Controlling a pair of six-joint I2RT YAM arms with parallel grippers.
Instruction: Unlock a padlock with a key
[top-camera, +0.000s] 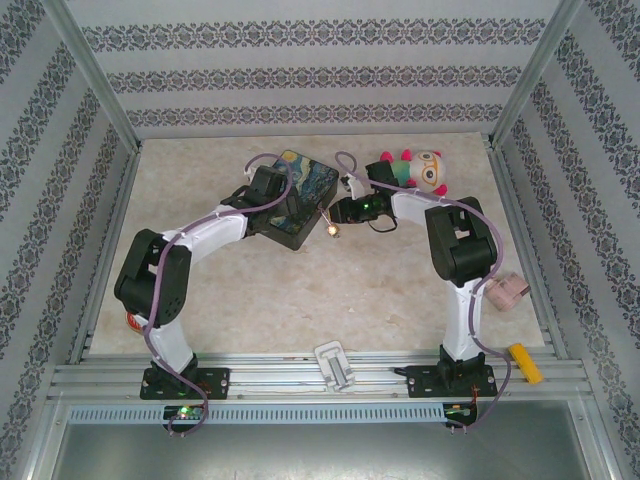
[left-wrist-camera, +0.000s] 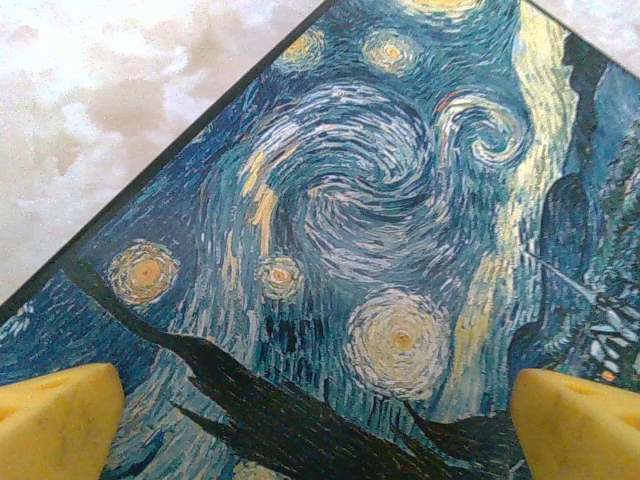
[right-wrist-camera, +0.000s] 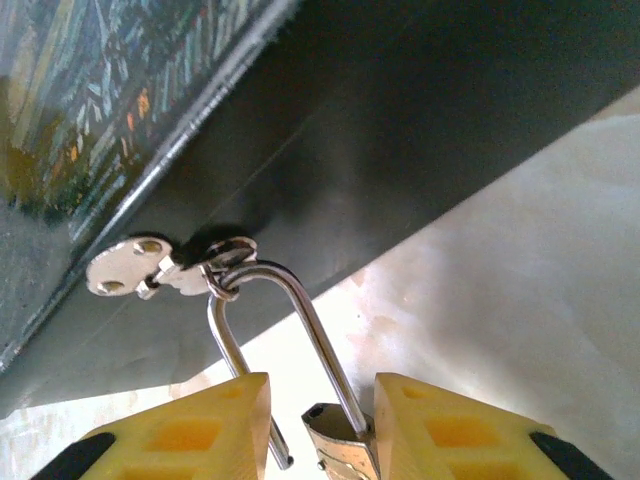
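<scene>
The painted tin (top-camera: 300, 200) sits at the back centre of the table, with my left gripper (top-camera: 268, 188) over its lid. In the left wrist view the starry lid (left-wrist-camera: 340, 220) lies close below, and the left gripper (left-wrist-camera: 320, 430) stands wide open with nothing between its yellow pads (left-wrist-camera: 60, 425). The small brass padlock (right-wrist-camera: 342, 445) hangs by its silvery shackle (right-wrist-camera: 305, 315) from the tin's latch (right-wrist-camera: 165, 265). One shackle leg is out of the body. My right gripper (right-wrist-camera: 318, 405) is part open around the padlock (top-camera: 333, 231), its right pad against the body. The key is hidden.
A plush toy (top-camera: 420, 170) lies behind the right arm. A pink object (top-camera: 507, 292) and a yellow one (top-camera: 525, 362) lie at the right edge. A white piece (top-camera: 335, 365) rests on the front rail. The tin's dark side wall (right-wrist-camera: 420, 120) is close ahead of the right gripper.
</scene>
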